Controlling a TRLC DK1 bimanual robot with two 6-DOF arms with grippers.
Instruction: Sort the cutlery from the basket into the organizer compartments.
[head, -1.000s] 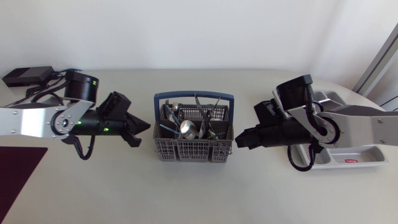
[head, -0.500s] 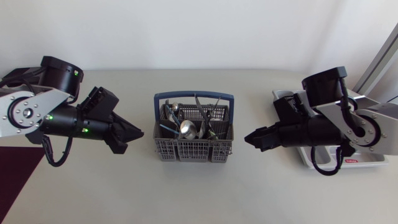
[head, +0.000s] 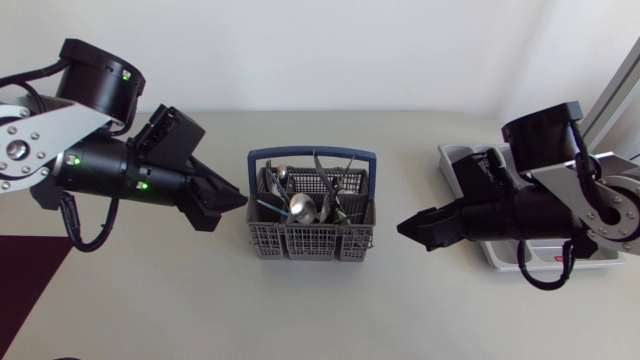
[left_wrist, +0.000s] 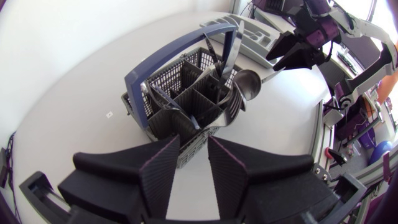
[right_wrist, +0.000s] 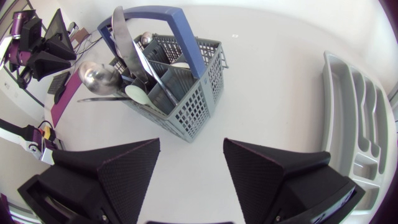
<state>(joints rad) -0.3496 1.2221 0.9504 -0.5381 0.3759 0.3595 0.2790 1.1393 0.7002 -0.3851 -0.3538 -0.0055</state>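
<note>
Just ahead of the left hand (head: 230, 212), whose fingers stand a narrow gap apart and hold nothing, the cutlery (head: 303, 207) sits tangled in the basket (head: 300, 243). Spoons and handles cross, so pulling one piece would likely drag its neighbours or tip the light basket. Its arched blue handle could also block a straight descent. The basket lies near this hand, at its 3 o'clock, not touching. The right hand (head: 412, 235), fingers wide apart and empty, is at the basket's 4 o'clock. Farthest, at 3 o'clock, the organizer (head: 455, 155) lies partly under the right arm.
</note>
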